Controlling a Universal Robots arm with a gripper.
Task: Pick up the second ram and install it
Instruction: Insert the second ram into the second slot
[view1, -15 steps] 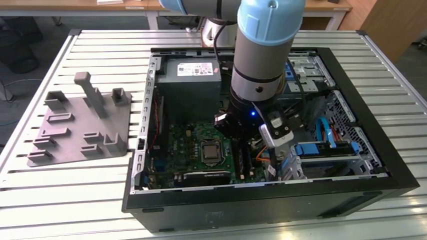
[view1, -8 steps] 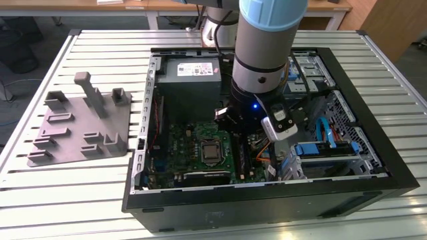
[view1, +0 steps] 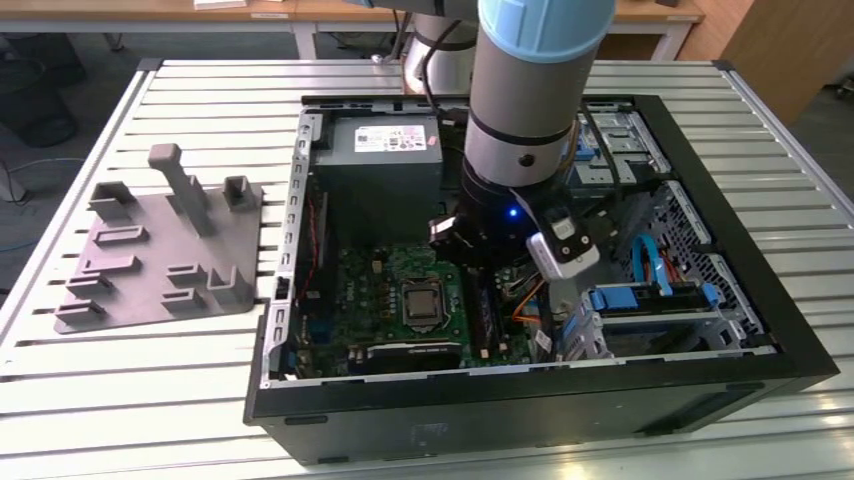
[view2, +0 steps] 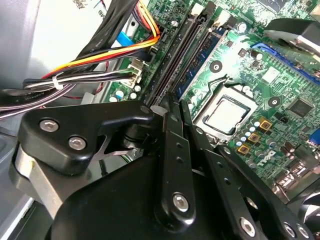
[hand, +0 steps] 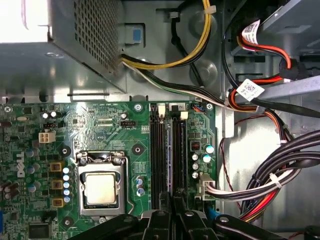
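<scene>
Exterior view: the arm's gripper (view1: 497, 262) is inside the computer case (view1: 747, 330) above the motherboard (view1: 400, 300); first wrist view: its fingers (hand: 165, 220) pinch narrowly, apparently holding the second ram (hand: 170, 150) in its slot; second wrist view: press squarely, evenly.

Even overhead room light is falling on the slatted table (view1: 160, 380), casting soft shadows beside the grey fixture block (view1: 167, 245). The interior of the computer case (view1: 534, 400) is sitting darker. In the first wrist view, glare is washing out the power supply (hand: 30, 20) above the motherboard (hand: 100, 130). In the second wrist view, the gripper linkage (view2: 175, 165) is appearing sharp, the motherboard (view2: 270, 75) beyond it also sharp, with bright reflection near the processor socket (view2: 225, 115)
</scene>
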